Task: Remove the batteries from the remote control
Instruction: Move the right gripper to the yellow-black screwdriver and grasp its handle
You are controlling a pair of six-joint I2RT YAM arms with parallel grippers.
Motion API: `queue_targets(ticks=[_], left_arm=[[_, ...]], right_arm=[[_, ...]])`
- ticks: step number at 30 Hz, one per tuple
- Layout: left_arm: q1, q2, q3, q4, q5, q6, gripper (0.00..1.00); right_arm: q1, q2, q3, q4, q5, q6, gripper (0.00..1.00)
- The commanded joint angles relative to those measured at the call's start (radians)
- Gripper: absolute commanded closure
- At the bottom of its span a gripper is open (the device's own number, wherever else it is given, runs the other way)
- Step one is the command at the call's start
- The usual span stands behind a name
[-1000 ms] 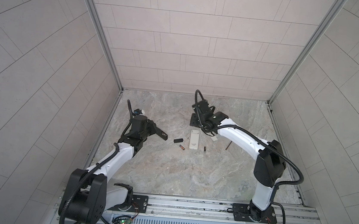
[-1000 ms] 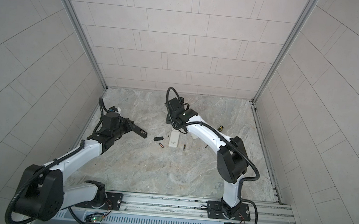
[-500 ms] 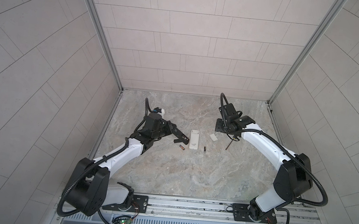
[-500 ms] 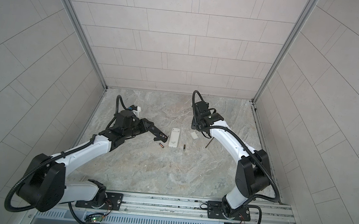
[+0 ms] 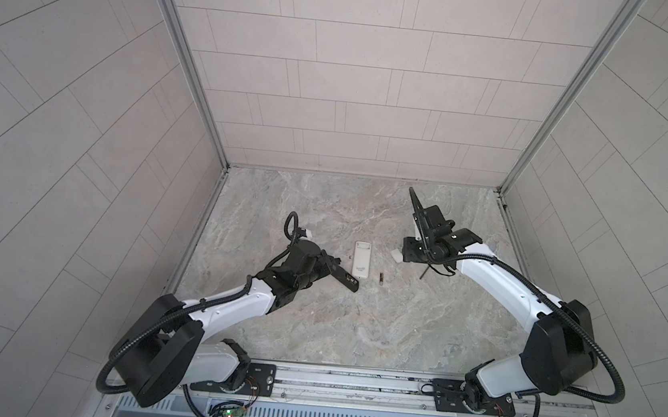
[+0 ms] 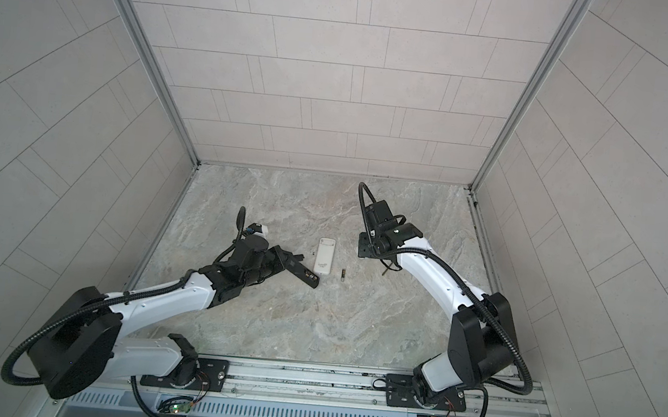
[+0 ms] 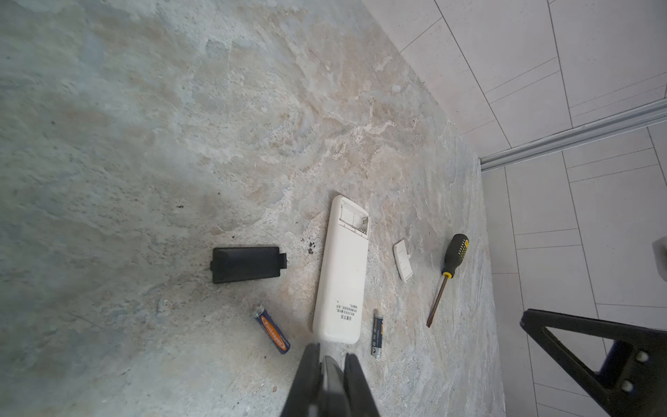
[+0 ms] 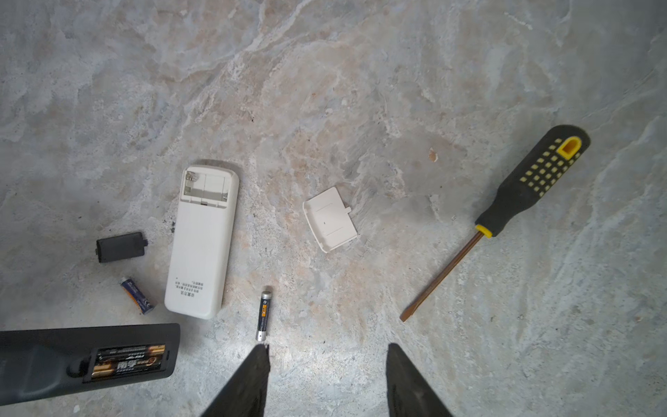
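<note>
The left arm reaches low across the worktop (image 5: 353,332), its left claw (image 7: 332,361) pinched almost closed on the black remote (image 8: 43,361). The remote's open bay shows two batteries (image 8: 128,363). A loose battery (image 8: 264,314) lies just right of the white remote (image 5: 362,259). The right arm is bent over the far right, and the right claw (image 8: 328,348) is half spread, apparently empty.
</note>
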Motion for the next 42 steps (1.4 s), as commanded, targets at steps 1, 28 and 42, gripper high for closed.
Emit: queue_targets(ticks=[1,28,42], left_arm=[[-0.045,-0.035,-0.034,0.068,-0.125,-0.072,1.0],[-0.091,-0.165,-0.192,-0.066,-0.284,-0.236,0.39],[-0.091,-0.323,-0.09,-0.453,-0.401,-0.242,0.0]], right_arm=[[-0.005,-0.042,-0.011,0.012,-0.036,-0.02,0.46],[-0.123,-0.059,-0.107,0.003,0.105,0.13,0.27],[-0.311,0.192,0.058,-0.074,0.219,0.192,0.34]])
